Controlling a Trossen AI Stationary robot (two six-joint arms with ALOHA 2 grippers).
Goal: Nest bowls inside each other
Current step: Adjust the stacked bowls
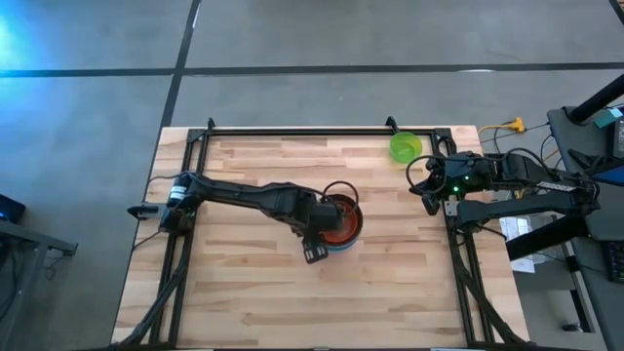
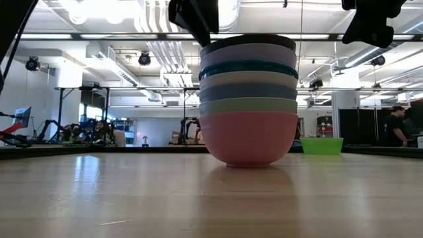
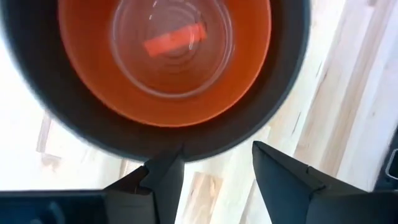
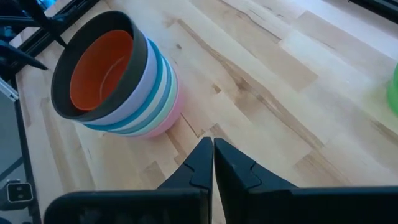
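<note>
A stack of nested bowls (image 1: 343,222) stands on its pink bottom bowl (image 2: 248,135) at the table's middle. Above the pink one come mint, blue, white, teal and lavender bowls, then a black bowl (image 4: 93,106). A smaller red bowl (image 3: 165,56) sits inside the black one. My left gripper (image 3: 214,152) hovers open just over the stack's rim and holds nothing. A lime green bowl (image 1: 406,147) rests alone near the far right corner. My right gripper (image 4: 212,155) is shut and empty, above the table's right edge beside the green bowl.
A black metal frame (image 1: 292,130) runs around the table top. Bare wood lies to the left of the stack and in front of it. Cables and equipment (image 1: 546,185) sit off the right edge. People stand far off in the room behind (image 2: 398,125).
</note>
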